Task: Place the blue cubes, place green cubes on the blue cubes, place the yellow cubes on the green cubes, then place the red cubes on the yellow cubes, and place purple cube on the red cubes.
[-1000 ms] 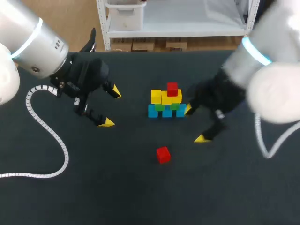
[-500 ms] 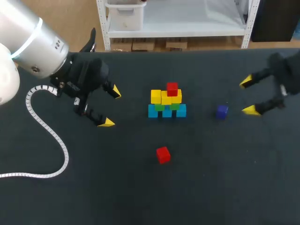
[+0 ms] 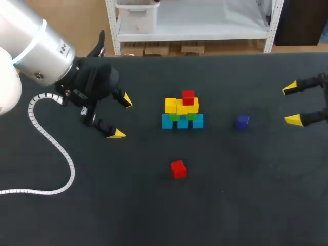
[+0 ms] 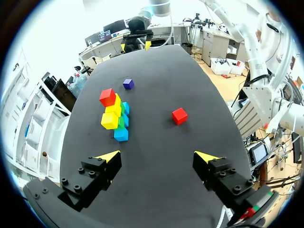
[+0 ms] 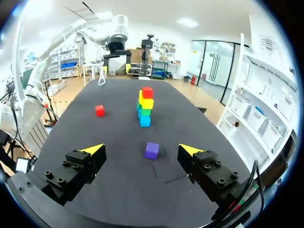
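Purple cube point(image 3: 242, 121) | apparently square-on | right of sideways-running stack point(image 3: 182, 109)

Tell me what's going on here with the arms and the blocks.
Two robot arms are building a pyramid of small coloured cubes: blue row, green, yellow, with one red cube on top. A second red cube and a small purple cube lie loose on the dark table. The left gripper and right gripper are open, holding nothing.

A dark matte table point(image 3: 154, 215) fills most of the head view. Behind its far edge a white metal shelf unit point(image 3: 205, 32) stands on a tan floor point(image 3: 87, 20), with cardboard boxes point(image 3: 156, 49) beneath it. In the right wrist view a ceiling light point(image 5: 188, 22) glows overhead
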{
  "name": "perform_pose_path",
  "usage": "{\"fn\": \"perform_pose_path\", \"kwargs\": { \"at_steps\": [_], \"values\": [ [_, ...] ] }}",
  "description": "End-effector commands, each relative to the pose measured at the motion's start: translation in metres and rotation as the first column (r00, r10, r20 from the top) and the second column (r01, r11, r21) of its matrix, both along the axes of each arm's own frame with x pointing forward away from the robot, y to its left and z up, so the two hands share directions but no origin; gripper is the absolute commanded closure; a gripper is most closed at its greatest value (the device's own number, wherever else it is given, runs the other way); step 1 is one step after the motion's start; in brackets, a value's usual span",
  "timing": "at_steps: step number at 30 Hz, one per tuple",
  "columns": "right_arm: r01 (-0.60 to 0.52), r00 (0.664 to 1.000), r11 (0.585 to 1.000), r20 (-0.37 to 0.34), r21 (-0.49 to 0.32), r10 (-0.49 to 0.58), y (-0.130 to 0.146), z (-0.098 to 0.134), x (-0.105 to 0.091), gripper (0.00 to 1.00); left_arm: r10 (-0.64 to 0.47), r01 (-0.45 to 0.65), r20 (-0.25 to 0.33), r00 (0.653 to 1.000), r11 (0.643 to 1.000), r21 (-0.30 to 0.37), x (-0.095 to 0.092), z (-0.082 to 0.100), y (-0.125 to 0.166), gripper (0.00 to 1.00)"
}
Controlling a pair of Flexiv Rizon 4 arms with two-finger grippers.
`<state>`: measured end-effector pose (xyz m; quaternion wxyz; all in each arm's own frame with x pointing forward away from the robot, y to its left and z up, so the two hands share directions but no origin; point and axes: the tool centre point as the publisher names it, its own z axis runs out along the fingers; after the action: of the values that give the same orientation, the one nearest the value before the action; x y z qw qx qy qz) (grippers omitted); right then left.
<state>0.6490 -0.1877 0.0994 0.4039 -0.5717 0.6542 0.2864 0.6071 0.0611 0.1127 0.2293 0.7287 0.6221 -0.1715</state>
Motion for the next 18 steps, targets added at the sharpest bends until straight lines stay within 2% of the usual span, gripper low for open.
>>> {"fn": "perform_pose_path", "kwargs": {
  "at_steps": [1, 10, 15, 18],
  "values": [
    [-0.042, 0.999, 0.996, 0.008, 0.077, 0.042, -0.004, -0.003, 0.008, 0.0, -0.002, 0.002, 0.0, 1.0, 1.0, 0.0, 0.001, 0.0, 0.0, 0.0],
    [-0.069, 0.998, 0.995, 0.0, 0.065, 0.069, -0.005, -0.003, 0.008, 0.0, -0.002, 0.002, 0.0, 1.0, 1.0, 0.0, 0.001, 0.0, 0.0, 0.0],
    [-0.069, 0.998, 0.995, 0.0, 0.065, 0.069, -0.005, -0.003, 0.008, 0.0, -0.018, 0.018, -0.011, 1.0, 1.0, 0.004, -0.016, -0.011, -0.027, 0.0],
    [-0.069, 0.998, 0.995, 0.0, 0.065, 0.069, -0.005, -0.003, 0.008, 0.0, 0.035, -0.036, -0.028, 0.999, 0.999, -0.011, -0.029, -0.021, -0.043, 0.0]
  ]
}}
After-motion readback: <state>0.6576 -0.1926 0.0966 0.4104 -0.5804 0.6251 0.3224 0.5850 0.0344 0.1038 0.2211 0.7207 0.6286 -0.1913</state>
